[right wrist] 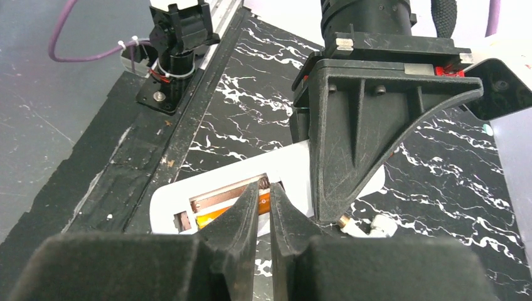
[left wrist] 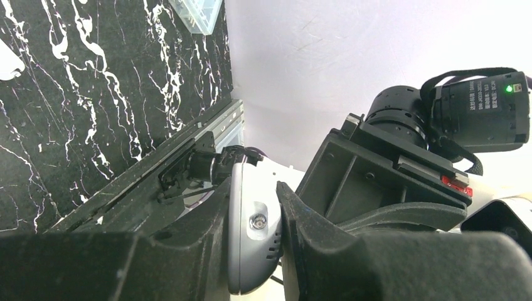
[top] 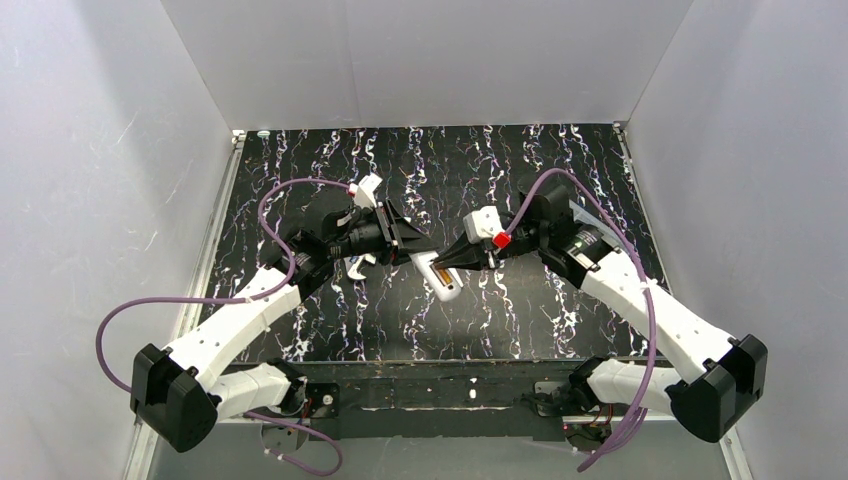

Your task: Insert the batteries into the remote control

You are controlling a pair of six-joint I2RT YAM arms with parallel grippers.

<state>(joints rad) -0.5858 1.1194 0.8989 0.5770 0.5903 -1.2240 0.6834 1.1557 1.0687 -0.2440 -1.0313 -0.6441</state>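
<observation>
Top view looks down from behind; both wrist views, close in, share the remote control [right wrist: 168, 199].

Battery [right wrist: 211, 219] in remote control [right wrist: 168, 198] recess; right end effector [right wrist: 265, 192] directly over it.

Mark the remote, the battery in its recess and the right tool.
remote [right wrist: 166, 199], right wrist view, white rim left of the recess.
battery [right wrist: 212, 219], right wrist view, orange side showing in the recess.
right tool [right wrist: 267, 187], right wrist view, midway between its fingertips.
</observation>
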